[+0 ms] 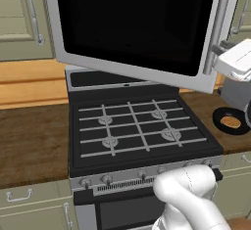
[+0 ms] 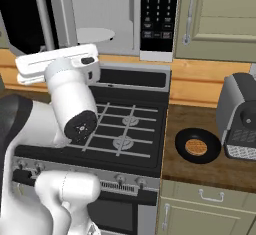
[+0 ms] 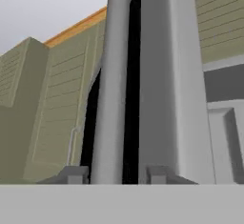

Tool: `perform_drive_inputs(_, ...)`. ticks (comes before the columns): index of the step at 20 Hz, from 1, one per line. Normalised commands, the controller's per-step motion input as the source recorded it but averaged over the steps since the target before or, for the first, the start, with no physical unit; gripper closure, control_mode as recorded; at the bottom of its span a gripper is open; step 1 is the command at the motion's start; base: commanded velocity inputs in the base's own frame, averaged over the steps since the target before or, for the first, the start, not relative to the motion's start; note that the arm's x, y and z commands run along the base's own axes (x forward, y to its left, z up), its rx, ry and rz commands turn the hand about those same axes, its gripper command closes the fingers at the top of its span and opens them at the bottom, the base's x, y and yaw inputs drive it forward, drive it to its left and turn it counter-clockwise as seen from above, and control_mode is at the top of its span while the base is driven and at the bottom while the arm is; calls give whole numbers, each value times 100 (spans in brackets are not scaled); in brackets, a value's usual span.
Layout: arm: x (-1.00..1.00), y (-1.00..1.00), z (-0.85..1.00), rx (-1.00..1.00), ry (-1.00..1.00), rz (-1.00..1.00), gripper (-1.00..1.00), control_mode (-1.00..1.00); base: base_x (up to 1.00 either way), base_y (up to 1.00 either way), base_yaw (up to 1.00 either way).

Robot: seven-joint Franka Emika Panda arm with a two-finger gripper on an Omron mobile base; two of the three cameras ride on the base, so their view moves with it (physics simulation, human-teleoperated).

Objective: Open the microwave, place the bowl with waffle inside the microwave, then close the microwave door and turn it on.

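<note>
Looking along our gripper (image 3: pixel 114 174), we see its fingertips (image 3: pixel 72 174) spread on either side of the door handle (image 3: pixel 110 85), with small gaps, so nothing is pinched. Beyond our arm, the stove (image 1: pixel 137 126) lies below the swung-open microwave door (image 1: pixel 132 23). On the wooden counter (image 2: pixel 210 166), beside the coffee machine, sits the black bowl (image 2: pixel 198 145) holding the waffle (image 2: pixel 195 146). Farthest back stands the microwave (image 2: pixel 157 16), its white interior exposed.
</note>
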Motion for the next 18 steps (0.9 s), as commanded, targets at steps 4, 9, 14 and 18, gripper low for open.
perform_drive_inputs(4,-22,-100,0,39,1,0,-100,-100,0,0,0)
perform_drive_inputs(9,-3,-100,-1,43,11,2,-100,-100,0,0,0)
perform_drive_inputs(14,33,-37,-11,22,33,11,-100,-100,0,0,0)
perform_drive_inputs(18,35,-1,-41,0,24,13,-100,-100,0,0,0)
